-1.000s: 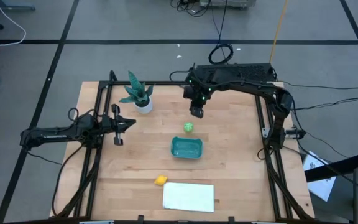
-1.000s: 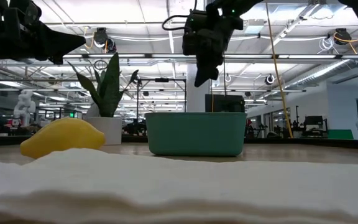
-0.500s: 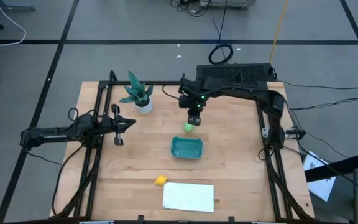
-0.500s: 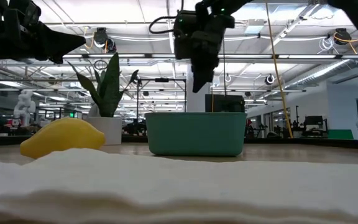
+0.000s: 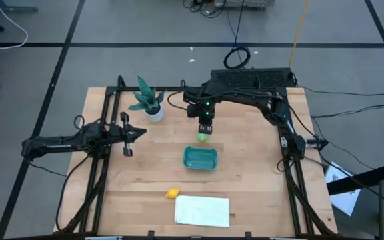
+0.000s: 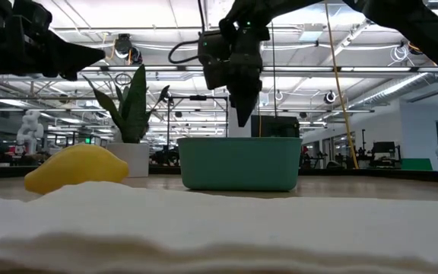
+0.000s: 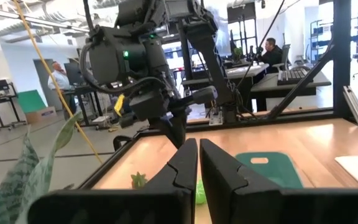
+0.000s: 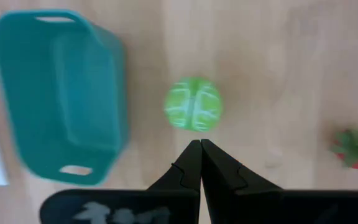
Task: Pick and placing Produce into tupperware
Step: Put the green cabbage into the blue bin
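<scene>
My right hand (image 5: 205, 128) above centre of frame, fingers pressed together, hovering over green ball (image 5: 203, 137), gripping nothing

Green ball on tabletop (image 5: 259, 180), just above tupperware (image 5: 200, 158) in high view, apart from it

Tupperware empty at frame centre

Lemon (image 5: 171, 193) lower down, near white sheet (image 5: 202, 210)

Small red piece (image 8: 355, 150) on bare wood, right edge of right wrist view

My left hand (image 5: 127, 133) waits at left, fingers together

Nothing placed yet; all three pieces left, ball likely first

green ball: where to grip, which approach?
Across its widest middle, from straight above. The green ball is round, alone on bare wood beside the tupperware, clear on all sides. The right gripper, above it, is shut and would likely need opening first.
</scene>
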### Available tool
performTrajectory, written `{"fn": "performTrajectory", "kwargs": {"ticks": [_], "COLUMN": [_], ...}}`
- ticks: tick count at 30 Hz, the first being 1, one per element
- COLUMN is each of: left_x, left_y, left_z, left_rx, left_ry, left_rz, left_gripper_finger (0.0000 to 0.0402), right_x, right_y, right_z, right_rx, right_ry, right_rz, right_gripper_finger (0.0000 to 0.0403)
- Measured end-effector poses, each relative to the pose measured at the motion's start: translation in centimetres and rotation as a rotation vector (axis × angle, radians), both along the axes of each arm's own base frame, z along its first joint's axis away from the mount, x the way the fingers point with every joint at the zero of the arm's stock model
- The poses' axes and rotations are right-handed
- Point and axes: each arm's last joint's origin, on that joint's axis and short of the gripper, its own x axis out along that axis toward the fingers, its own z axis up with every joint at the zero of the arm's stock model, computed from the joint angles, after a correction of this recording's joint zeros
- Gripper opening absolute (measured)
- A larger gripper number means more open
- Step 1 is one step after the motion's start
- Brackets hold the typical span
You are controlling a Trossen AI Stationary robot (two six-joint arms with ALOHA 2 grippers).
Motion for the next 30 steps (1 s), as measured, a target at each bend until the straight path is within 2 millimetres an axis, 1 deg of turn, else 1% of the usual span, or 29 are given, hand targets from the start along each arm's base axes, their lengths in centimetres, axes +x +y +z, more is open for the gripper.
{"fn": "performTrajectory", "kwargs": {"ticks": [4,8,12,18,23,30], "left_x": [0.0,0.0,0.0,0.0,0.0,0.0], "left_y": [0.0,0.0,0.0,0.0,0.0,0.0], "left_z": [-0.1,-0.1,-0.1,-0.1,-0.1,-0.1], "left_rx": [-0.001,-0.002,0.001,0.000,0.000,-0.002], "left_ry": [0.010,0.011,0.012,0.012,0.012,0.012], "left_rz": [0.000,0.000,0.000,0.001,0.001,0.000], "left_gripper_finger": [0.0026,0.0026,0.0026,0.0026,0.0026,0.0026], "right_x": [0.1,0.6,0.9,1.4,1.6,1.2], "right_y": [0.1,0.2,0.5,1.6,2.3,2.5], "right_z": [0.0,0.0,0.0,0.1,0.1,0.0], "right_rx": [-0.073,-0.094,-0.100,-0.085,-0.080,-0.057], "right_ry": [0.006,-0.038,-0.066,-0.094,-0.090,-0.037], "right_rz": [0.030,0.079,0.107,0.146,0.149,0.097], "right_gripper_finger": [0.0000,0.0000,0.0000,0.0002,0.0016,0.0054]}}
